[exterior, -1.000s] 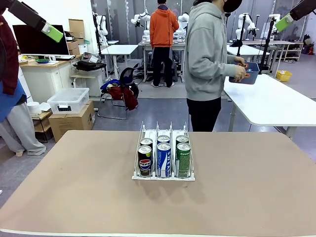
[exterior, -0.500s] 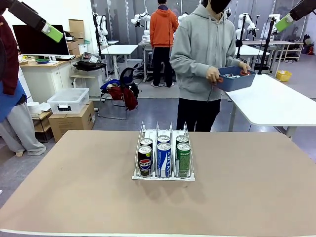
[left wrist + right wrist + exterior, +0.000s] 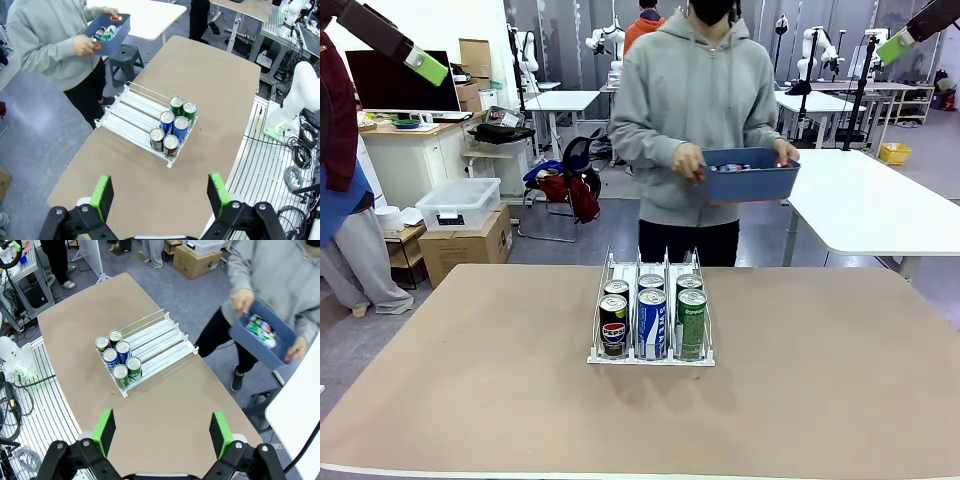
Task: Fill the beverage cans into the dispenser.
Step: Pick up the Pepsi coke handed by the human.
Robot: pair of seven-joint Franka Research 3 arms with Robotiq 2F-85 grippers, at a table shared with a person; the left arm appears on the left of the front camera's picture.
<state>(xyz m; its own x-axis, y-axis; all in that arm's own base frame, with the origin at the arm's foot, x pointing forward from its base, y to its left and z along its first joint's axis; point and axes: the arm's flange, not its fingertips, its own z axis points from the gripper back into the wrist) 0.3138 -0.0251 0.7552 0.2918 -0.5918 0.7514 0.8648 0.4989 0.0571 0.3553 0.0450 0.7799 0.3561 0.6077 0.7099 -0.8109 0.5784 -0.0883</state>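
Below and ahead of the left gripper (image 3: pixel 160 192), whose jaws stand wide apart and hold nothing, the dispenser (image 3: pixel 132 112) sits on the table (image 3: pixel 210 75), well apart from the fingers. Six beverage cans (image 3: pixel 173 125) stand upright in it, two to a lane, gathered at the end nearer this gripper: a dark pair, a blue pair and a green pair. The lane lengths beyond them, farther from the gripper, are bare. The right gripper (image 3: pixel 162 432) likewise hangs high above the table, jaws spread and empty, with the dispenser below and ahead of it. Beyond the dispenser from both grippers, a person (image 3: pixel 705 90) stands at the far edge of the table holding a blue bin (image 3: pixel 750 180). More cans lie in the bin, but their number cannot be determined. Judgement: the step in hand is supply, not placement, as neither gripper is near a can. The next move appears to call for the bin to come within reach. One gripper would then lower over a can, close on its sides and carry it to the open rear of a lane, matching colour if that order is to be kept.
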